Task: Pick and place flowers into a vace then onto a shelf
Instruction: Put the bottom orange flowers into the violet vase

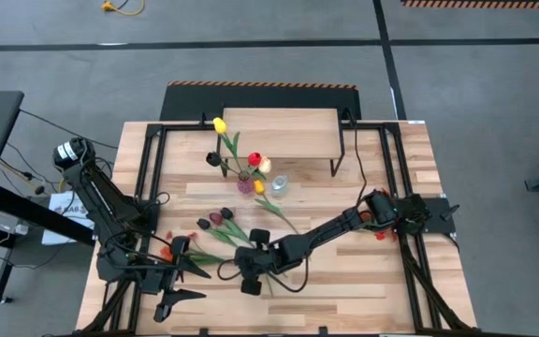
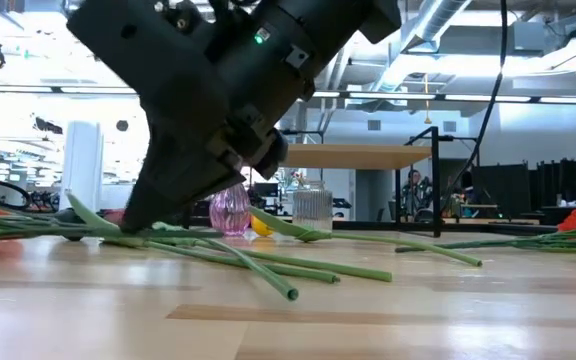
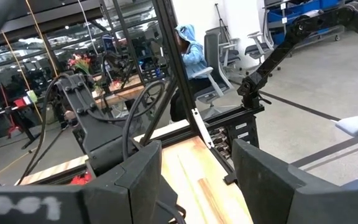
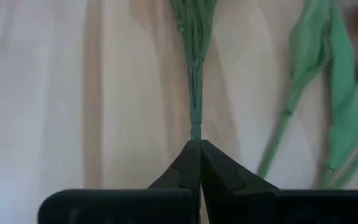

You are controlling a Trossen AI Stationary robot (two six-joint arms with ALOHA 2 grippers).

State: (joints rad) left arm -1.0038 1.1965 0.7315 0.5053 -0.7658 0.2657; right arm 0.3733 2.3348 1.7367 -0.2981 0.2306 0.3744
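Observation:
A pink vase (image 1: 245, 184) and a clear glass (image 1: 277, 184) stand mid-table in front of the shelf (image 1: 279, 133). Yellow (image 1: 219, 124), red (image 1: 254, 159) and cream (image 1: 265, 166) tulips stick up from the vase. Maroon tulips (image 1: 218, 218) and an orange-red spray (image 1: 167, 251) lie flat on the table. My right gripper (image 1: 250, 273) is low over the near middle, shut on a green stem (image 4: 195, 93). My left gripper (image 3: 197, 180) hangs open at the near left, with nothing between its fingers. My right gripper pinches the bare end of the green stem (image 4: 195, 132) between its two fingertips (image 4: 190, 158). The fingers slant down from the table's right side and lie along the stem. Farther on, the stem splits into several strands (image 4: 193, 25); its head is out of the wrist view.
More green stems and leaves (image 4: 303, 74) lie beside the held one on the table (image 2: 288, 310). Another orange-red spray (image 1: 378, 227) lies at the right by the right arm's base. The black frame rails (image 1: 152, 168) run along both sides.

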